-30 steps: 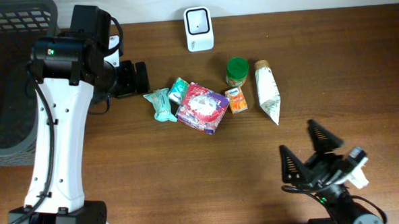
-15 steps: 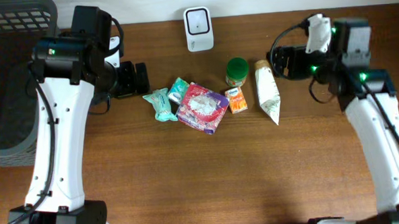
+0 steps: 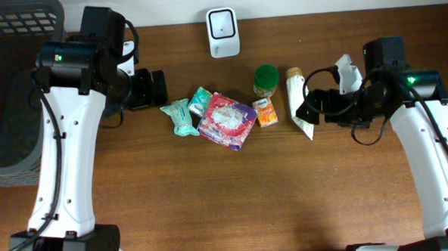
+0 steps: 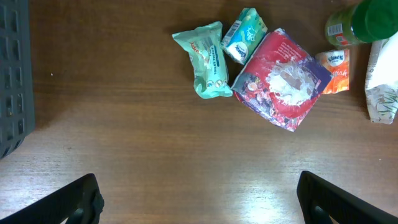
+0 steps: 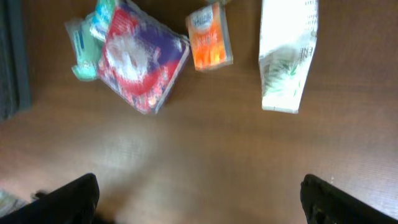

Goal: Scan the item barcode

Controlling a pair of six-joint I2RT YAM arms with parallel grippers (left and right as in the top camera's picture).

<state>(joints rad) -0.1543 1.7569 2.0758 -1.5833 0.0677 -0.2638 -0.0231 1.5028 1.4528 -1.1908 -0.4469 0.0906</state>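
Observation:
A cluster of items lies mid-table: a green packet (image 3: pixel 180 116), a small teal pack (image 3: pixel 201 101), a red-and-purple pack (image 3: pixel 227 121), an orange box (image 3: pixel 265 112), a green-lidded jar (image 3: pixel 266 80) and a white carton (image 3: pixel 300 103). Barcodes show on the small teal pack and the green-lidded jar. The white scanner (image 3: pixel 223 32) stands at the back edge. My left gripper (image 3: pixel 148 88) hovers open just left of the cluster; in its wrist view the left gripper (image 4: pixel 199 202) is over bare wood. My right gripper (image 3: pixel 318 106) is open beside the white carton (image 5: pixel 287 56), and the right gripper (image 5: pixel 199 199) holds nothing.
A dark plastic basket (image 3: pixel 10 89) fills the far left of the table, and its wall shows in the left wrist view as the basket (image 4: pixel 12 74). Bare wood stretches across the front half of the table.
The right arm swung up from the table's front to the back right, then came down and left beside the white carton. The left arm and the items stayed put.

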